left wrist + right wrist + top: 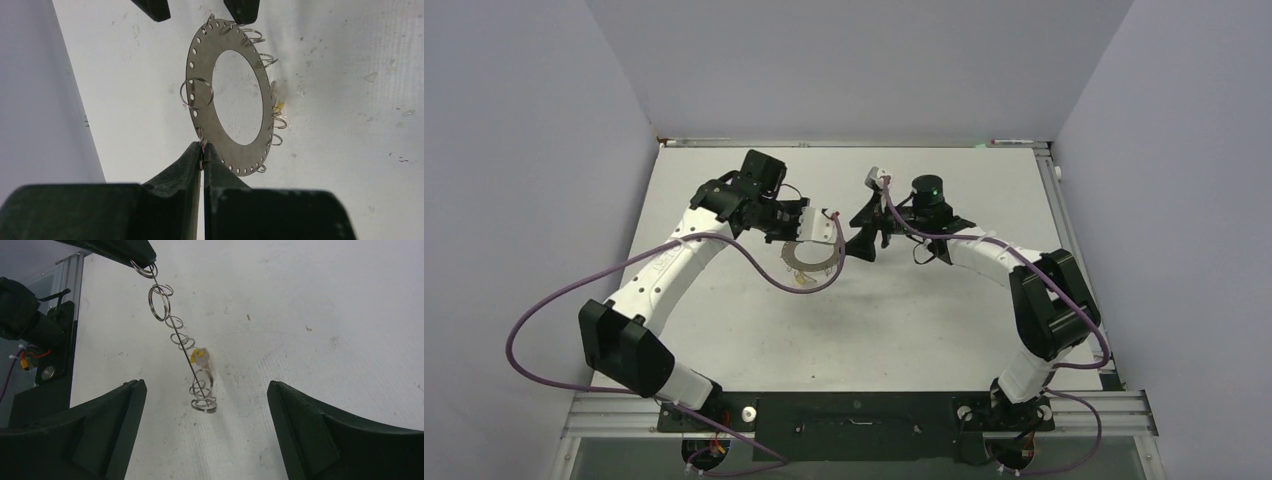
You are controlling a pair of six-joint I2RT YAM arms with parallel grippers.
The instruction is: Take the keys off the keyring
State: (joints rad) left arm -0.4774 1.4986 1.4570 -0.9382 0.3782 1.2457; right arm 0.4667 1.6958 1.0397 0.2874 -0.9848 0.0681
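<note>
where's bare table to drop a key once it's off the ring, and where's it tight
Widest bare table is the near half, from the keyring down to the near edge. The far right corner is bare too. Crowded mid-table: the left pincer grips the keyring and the open right pincer sits right beside it.

Only 1 yellow sliver and 1 pale piece of the key (278, 106) peek past the keyring (227, 40), their shapes too small to tell.
</note>
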